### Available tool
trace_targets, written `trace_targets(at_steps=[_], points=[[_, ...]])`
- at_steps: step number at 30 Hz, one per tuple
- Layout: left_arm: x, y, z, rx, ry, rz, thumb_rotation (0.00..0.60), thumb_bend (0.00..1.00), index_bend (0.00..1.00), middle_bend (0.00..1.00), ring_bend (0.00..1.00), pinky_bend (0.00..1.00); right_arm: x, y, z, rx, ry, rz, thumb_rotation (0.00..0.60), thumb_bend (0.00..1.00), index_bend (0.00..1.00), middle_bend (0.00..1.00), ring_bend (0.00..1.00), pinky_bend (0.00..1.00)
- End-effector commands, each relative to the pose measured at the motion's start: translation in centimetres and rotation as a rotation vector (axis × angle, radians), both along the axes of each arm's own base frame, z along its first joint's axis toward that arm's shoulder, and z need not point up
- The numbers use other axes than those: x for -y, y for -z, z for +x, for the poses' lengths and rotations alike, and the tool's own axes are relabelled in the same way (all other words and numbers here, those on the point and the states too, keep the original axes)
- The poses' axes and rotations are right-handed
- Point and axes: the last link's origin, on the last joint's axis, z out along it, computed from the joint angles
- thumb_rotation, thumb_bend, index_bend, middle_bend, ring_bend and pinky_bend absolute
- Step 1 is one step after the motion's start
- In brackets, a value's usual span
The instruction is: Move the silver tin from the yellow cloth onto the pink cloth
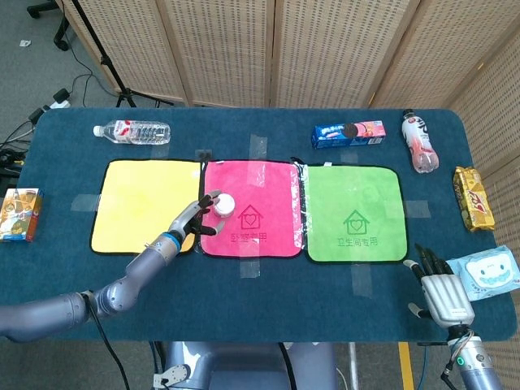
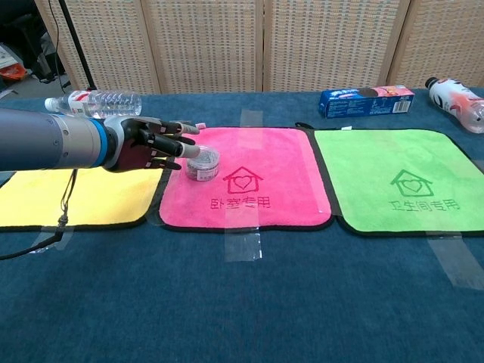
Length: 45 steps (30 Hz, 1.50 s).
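The silver tin (image 2: pixel 203 163) stands low on the left part of the pink cloth (image 2: pixel 261 155), just past its border with the yellow cloth (image 2: pixel 76 198). My left hand (image 2: pixel 147 145) reaches in from the left and its fingertips just touch the tin's left side, with the fingers spread. From above, the tin (image 1: pixel 223 203) shows its pale top, with the left hand (image 1: pixel 195 218) beside it over the seam between the yellow cloth (image 1: pixel 138 199) and the pink cloth (image 1: pixel 264 183). My right hand (image 1: pixel 443 296) rests at the front right of the table, fingers apart, holding nothing.
A green cloth (image 1: pixel 353 213) lies right of the pink one. A water bottle (image 1: pixel 132 131) lies at the back left, with a cookie box (image 1: pixel 348 134) and a drink bottle (image 1: pixel 418 141) at the back right. A snack pack (image 1: pixel 473 197), tissues (image 1: pixel 486 272) and a small box (image 1: pixel 19 214) sit near the edges.
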Motion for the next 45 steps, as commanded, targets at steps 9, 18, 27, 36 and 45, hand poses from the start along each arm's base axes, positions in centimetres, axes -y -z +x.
trace_targets(at_steps=[9,18,27,36,45], points=[[0.2,1.0,1.4,-0.007,0.035,-0.018,0.600,0.46,0.00,0.00,0.00,0.05,0.1,0.1,-0.2,-0.001,0.007,0.004,0.600,0.17,0.21,0.00,0.00,0.17],[0.2,1.5,1.8,-0.014,0.039,-0.025,0.600,0.46,0.00,0.00,0.00,0.05,0.0,0.0,-0.2,0.000,0.005,0.003,0.600,0.18,0.21,0.00,0.00,0.17],[0.0,-0.9,1.2,-0.047,0.093,0.054,0.600,0.46,0.00,0.00,0.00,0.05,-0.1,-0.2,-0.1,0.004,0.003,-0.006,0.600,0.17,0.21,0.00,0.00,0.17],[2.5,-8.1,-5.2,-0.545,0.418,0.394,0.600,0.45,0.00,0.00,0.00,0.05,-0.1,-0.6,0.1,0.009,-0.005,-0.028,0.600,0.17,0.21,0.00,0.00,0.17],[6.8,-12.0,-11.5,-0.858,0.528,0.538,0.600,0.44,0.00,0.00,0.00,0.05,-0.2,-0.7,0.4,0.014,-0.030,-0.063,0.600,0.17,0.21,0.00,0.00,0.17]])
